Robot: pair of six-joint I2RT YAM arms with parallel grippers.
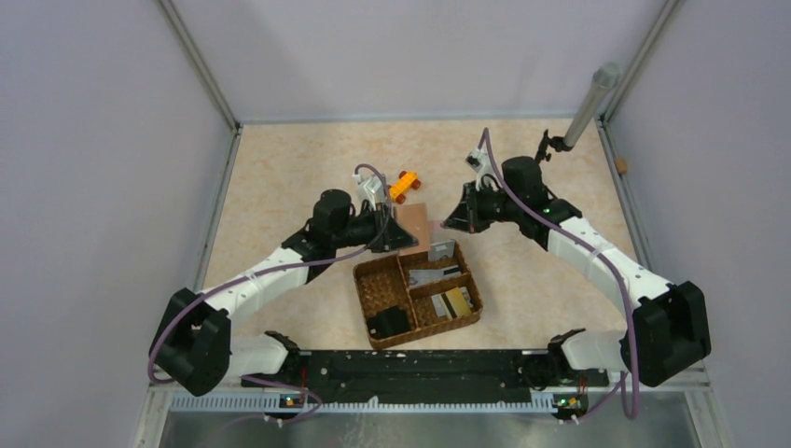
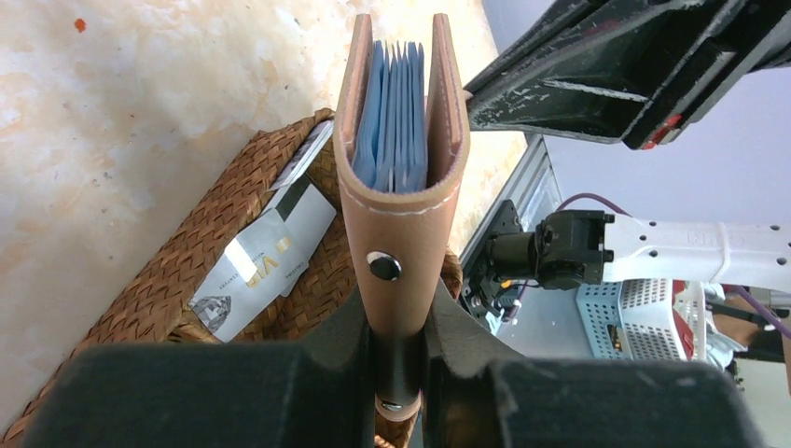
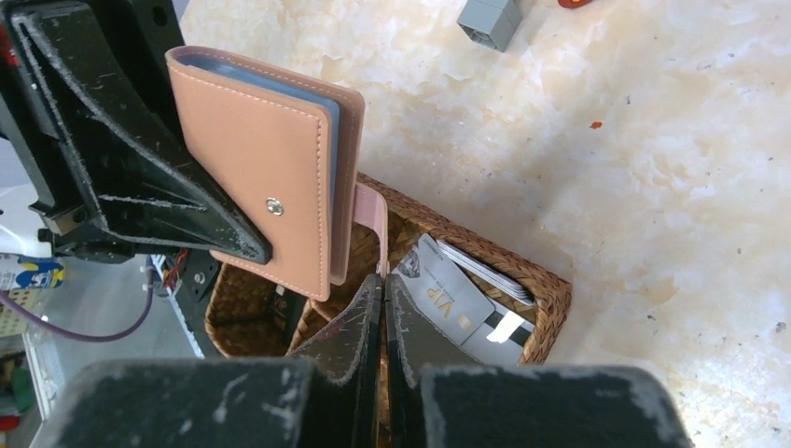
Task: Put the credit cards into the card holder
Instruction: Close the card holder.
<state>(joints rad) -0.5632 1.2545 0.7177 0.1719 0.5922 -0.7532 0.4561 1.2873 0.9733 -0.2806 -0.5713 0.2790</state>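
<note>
My left gripper is shut on the spine of the brown card holder. It holds it upright over the woven basket, slightly open, with the blue sleeves showing. My right gripper is shut, its tips pinching the holder's thin pink strap. Its fingers are just off the holder's right edge. The credit cards lie in the basket below: a grey VIP card, more stacked under it, and a gold one.
The woven brown compartment basket sits at the table's front edge with a black blocky object in its near-left section. An orange toy lies behind the left gripper. A grey block lies on the table. A grey pole stands at the back right.
</note>
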